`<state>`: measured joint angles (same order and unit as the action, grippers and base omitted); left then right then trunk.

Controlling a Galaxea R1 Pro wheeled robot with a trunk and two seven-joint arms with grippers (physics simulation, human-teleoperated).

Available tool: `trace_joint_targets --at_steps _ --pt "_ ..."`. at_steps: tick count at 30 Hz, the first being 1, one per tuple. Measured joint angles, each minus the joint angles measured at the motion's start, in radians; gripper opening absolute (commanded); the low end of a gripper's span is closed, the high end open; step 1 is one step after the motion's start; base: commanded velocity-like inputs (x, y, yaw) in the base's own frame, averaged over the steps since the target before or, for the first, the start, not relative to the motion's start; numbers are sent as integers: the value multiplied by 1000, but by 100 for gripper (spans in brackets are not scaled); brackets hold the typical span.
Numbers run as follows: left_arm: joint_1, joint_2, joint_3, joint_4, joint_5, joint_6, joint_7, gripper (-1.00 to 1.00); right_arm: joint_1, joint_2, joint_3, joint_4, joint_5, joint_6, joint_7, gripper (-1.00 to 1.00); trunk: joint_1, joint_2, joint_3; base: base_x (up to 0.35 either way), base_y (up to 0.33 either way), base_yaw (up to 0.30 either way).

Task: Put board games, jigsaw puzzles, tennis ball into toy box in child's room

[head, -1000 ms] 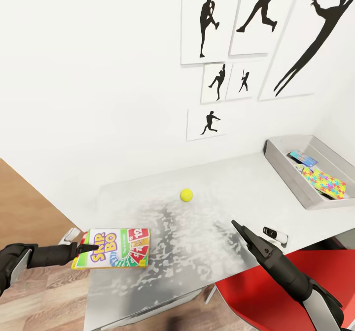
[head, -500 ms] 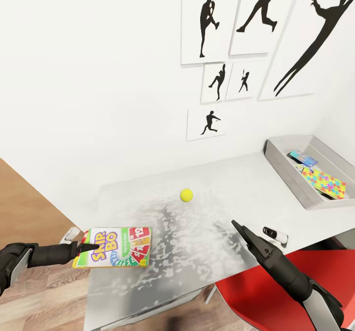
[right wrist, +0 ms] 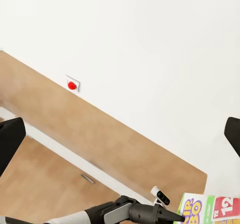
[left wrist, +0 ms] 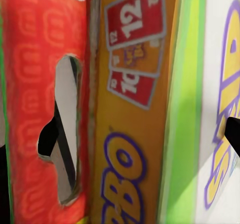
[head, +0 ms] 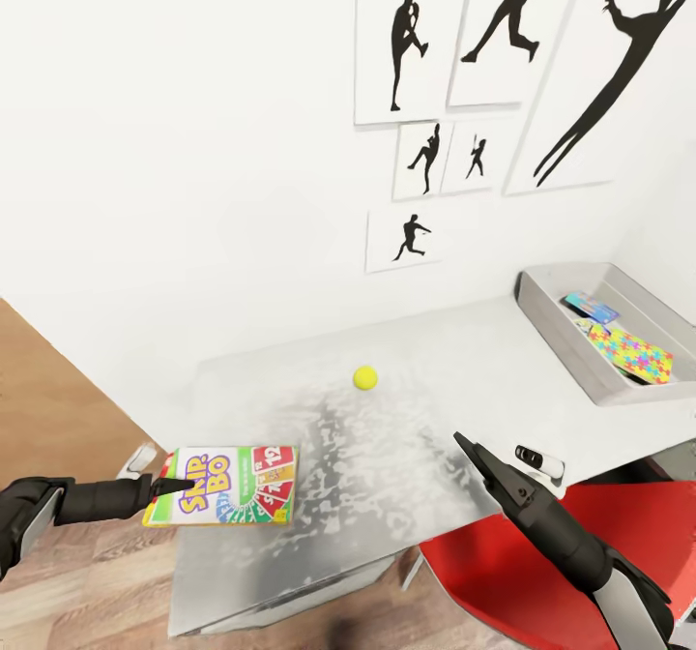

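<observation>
The SKIP-BO board game (head: 224, 487) hangs flat at the tabletop's near-left corner, most of it over the table (head: 319, 457) and about a quarter out past the left edge. Its long axis runs along the near edge, pointing toward the right end. Your left gripper (head: 172, 487) is clamped on its left short edge, and in the left wrist view the box's printed face (left wrist: 135, 114) sits tight between the fingers. The toy box (head: 553, 321) lies at the far-right corner, well apart from the held game, with a jigsaw puzzle (head: 633, 352) and a blue board game (head: 590, 307) already inside. So the carry runs diagonally across the whole top, away from your left arm's side. The tennis ball (head: 364, 377) sits in the middle of the top, close to that line; keep the box above it. Your right gripper (head: 472, 454) is over the near edge, nearer the bin and the ball, its fingers spread apart and holding nothing.
</observation>
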<state>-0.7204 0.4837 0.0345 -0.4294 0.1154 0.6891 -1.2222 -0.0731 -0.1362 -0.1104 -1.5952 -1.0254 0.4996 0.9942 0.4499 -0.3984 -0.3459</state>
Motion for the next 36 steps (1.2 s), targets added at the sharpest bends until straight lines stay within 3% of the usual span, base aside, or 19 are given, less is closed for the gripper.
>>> trace_joint_targets --at_steps 18,25,30,34,36 --pt "-1 13 0 -2 4 0 -16 -100 0 -1 -1 0 6 0 3 100 0 0 5 -22 0 -4" --pt "-2 39 2 -53 3 2 -132 -100 0 -2 -2 0 6 0 3 100 0 0 5 0 0 0" --pt "-12 89 10 -92 7 8 -274 -100 0 0 0 0 7 0 1 100 0 0 5 0 0 0" --pt "-17 103 11 -100 6 7 -344 -100 0 0 0 0 15 0 0 100 0 0 5 0 0 0" --pt "-19 106 11 -103 4 7 -345 -100 0 0 0 0 27 0 0 100 0 0 5 0 0 0"
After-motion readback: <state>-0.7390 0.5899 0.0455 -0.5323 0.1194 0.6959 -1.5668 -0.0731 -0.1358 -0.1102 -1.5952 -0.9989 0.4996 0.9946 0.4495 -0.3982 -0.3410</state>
